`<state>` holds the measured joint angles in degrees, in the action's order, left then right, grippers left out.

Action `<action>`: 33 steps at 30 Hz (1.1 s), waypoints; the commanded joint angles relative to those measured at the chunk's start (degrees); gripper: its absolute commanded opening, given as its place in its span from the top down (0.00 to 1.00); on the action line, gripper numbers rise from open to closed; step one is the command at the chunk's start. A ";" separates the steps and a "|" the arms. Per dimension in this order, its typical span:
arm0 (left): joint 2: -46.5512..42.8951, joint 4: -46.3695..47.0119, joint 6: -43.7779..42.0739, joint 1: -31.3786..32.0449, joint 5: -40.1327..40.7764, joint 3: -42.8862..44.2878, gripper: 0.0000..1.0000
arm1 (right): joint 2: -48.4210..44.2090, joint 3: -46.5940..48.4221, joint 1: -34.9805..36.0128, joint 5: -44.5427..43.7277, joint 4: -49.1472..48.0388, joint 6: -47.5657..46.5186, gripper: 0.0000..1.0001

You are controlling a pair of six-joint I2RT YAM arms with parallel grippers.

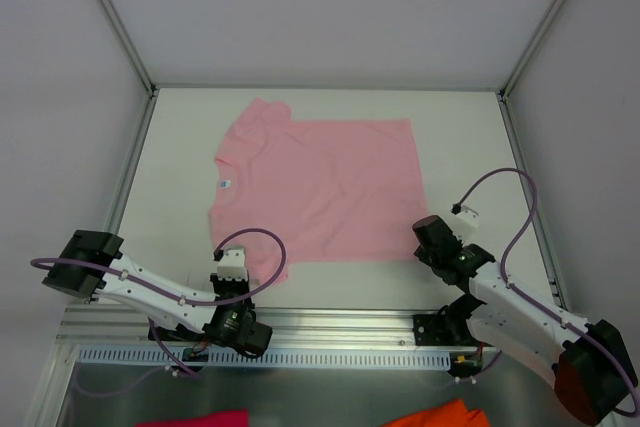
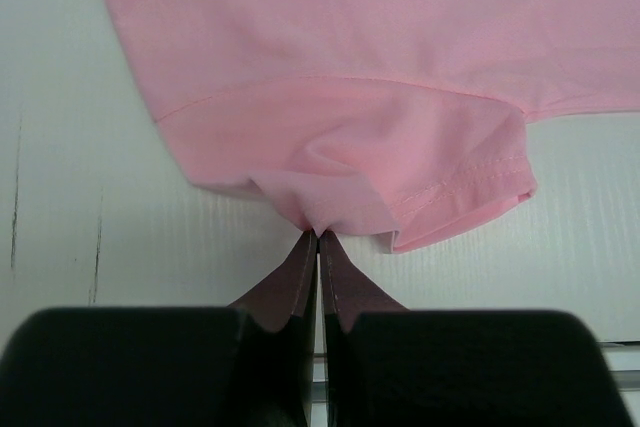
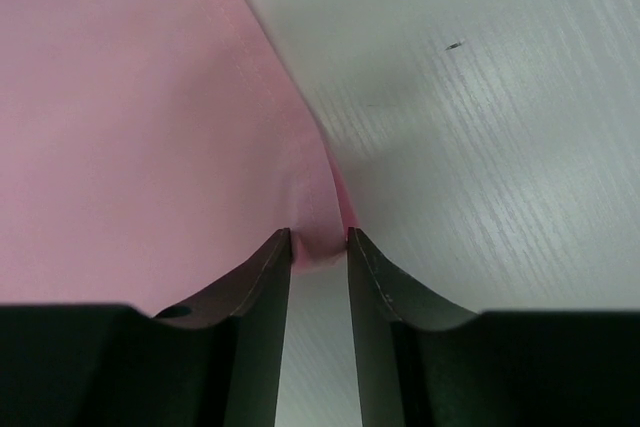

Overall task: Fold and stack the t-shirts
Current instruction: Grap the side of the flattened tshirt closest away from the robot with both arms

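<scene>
A light pink t-shirt (image 1: 320, 182) lies spread flat on the white table, its neck and small white label (image 1: 226, 184) toward the left. My left gripper (image 1: 230, 253) sits at the shirt's near-left sleeve. In the left wrist view this gripper (image 2: 318, 234) is shut on a pinch of pink cloth beside the sleeve hem (image 2: 455, 192). My right gripper (image 1: 429, 231) is at the shirt's near-right corner. In the right wrist view its jaws (image 3: 318, 239) stand a narrow gap apart, with the bunched corner of the t-shirt (image 3: 150, 127) between the tips.
The metal rail (image 1: 330, 322) carrying both arm bases runs along the near table edge. A magenta cloth scrap (image 1: 200, 419) and an orange cloth scrap (image 1: 440, 415) lie below it, off the table. Frame posts stand at the far corners. Bare white table surrounds the shirt.
</scene>
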<state>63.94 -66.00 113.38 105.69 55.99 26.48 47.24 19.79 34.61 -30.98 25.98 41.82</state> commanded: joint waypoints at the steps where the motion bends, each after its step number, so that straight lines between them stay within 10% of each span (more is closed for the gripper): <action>1: -0.49 -0.45 12.39 0.04 1.67 -0.29 1.00 | -0.92 -0.37 -0.33 -0.75 0.21 0.01 0.67; 11: -0.13 -0.45 12.12 -0.04 2.11 -0.02 1.00 | -2.42 0.33 -0.33 -0.48 1.62 -1.13 0.61; 18: 0.04 -0.45 11.95 -0.04 2.46 0.24 1.00 | -4.00 0.34 -0.33 -0.57 2.67 -1.30 0.94; 33: 3.29 -15.55 21.59 -0.04 3.60 8.06 1.00 | -5.31 6.75 -0.33 -1.10 4.26 -8.51 0.99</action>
<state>66.61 -72.36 113.40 105.69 56.23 31.55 43.38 23.00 34.57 -30.76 29.41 36.23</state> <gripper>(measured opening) 0.008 0.018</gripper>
